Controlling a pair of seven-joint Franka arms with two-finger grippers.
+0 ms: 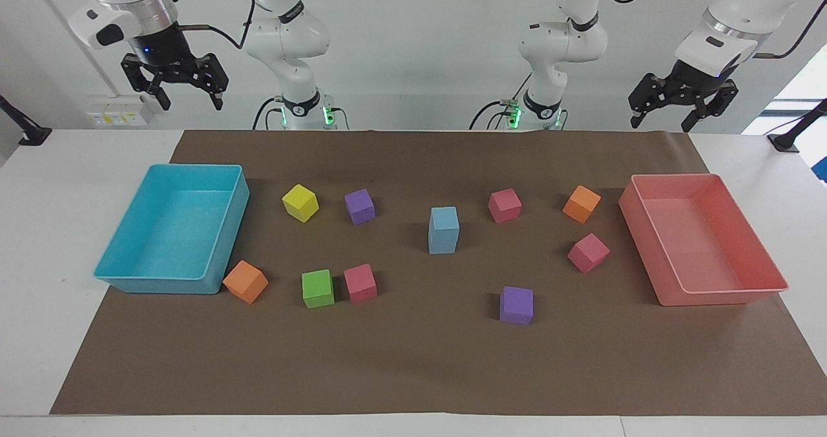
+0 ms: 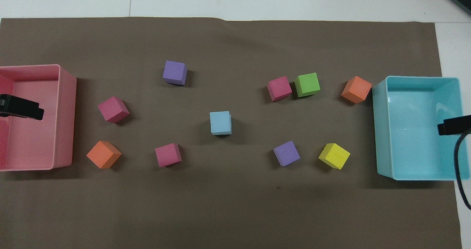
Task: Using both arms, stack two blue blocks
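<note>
The two blue blocks stand stacked, one (image 1: 444,218) on the other (image 1: 442,242), in the middle of the brown mat; from overhead the stack (image 2: 220,122) shows as one square with a slight offset. My left gripper (image 1: 660,125) hangs open and empty high over the pink tray's end of the table; its tip shows in the overhead view (image 2: 22,109). My right gripper (image 1: 191,104) hangs open and empty high over the turquoise tray's end; its tip also shows overhead (image 2: 452,125). Both are well away from the stack.
A turquoise tray (image 1: 116,275) and a pink tray (image 1: 723,298) sit at the mat's two ends. Loose cubes lie around the stack: yellow (image 1: 300,202), two purple (image 1: 360,205) (image 1: 516,305), green (image 1: 318,288), three pink, two orange.
</note>
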